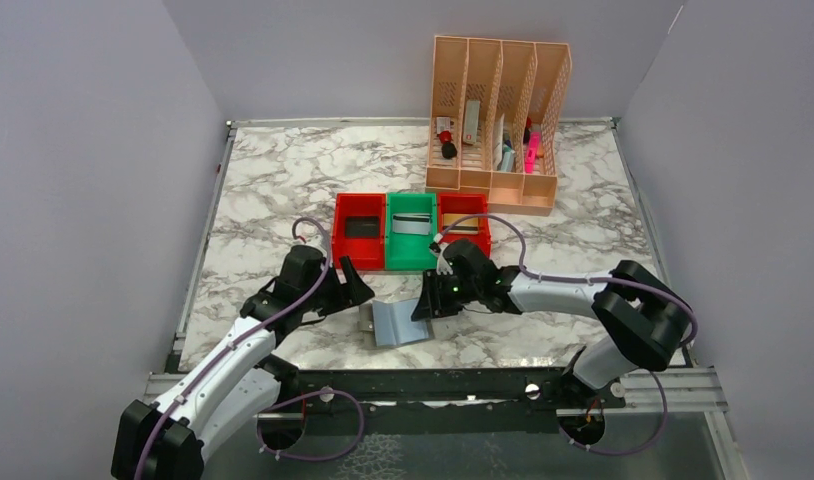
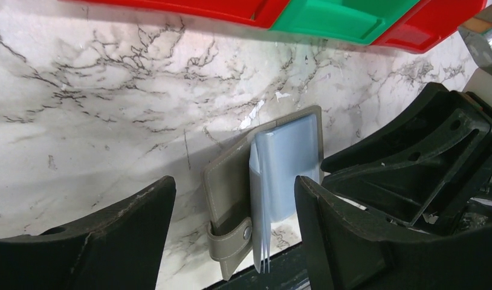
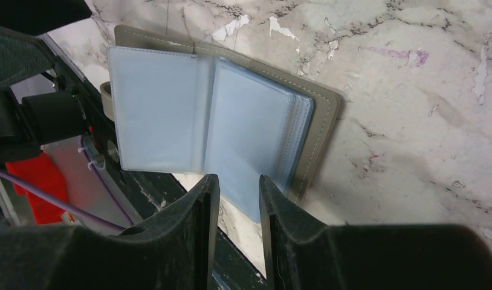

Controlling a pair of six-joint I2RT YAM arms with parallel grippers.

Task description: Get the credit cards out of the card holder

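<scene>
- A marble-patterned table (image 1: 283, 180), white with grey veins, fills the middle of the top view.
- 3 plain, pale grey walls close the table in: a back wall (image 1: 383, 50) behind its far edge, and a left wall (image 1: 73, 200) and a right wall (image 1: 743, 200) along its sides.
- A metal rail (image 1: 433, 385) runs along the table's near edge.
- Light on the table is even, and the shadows are soft.
</scene>
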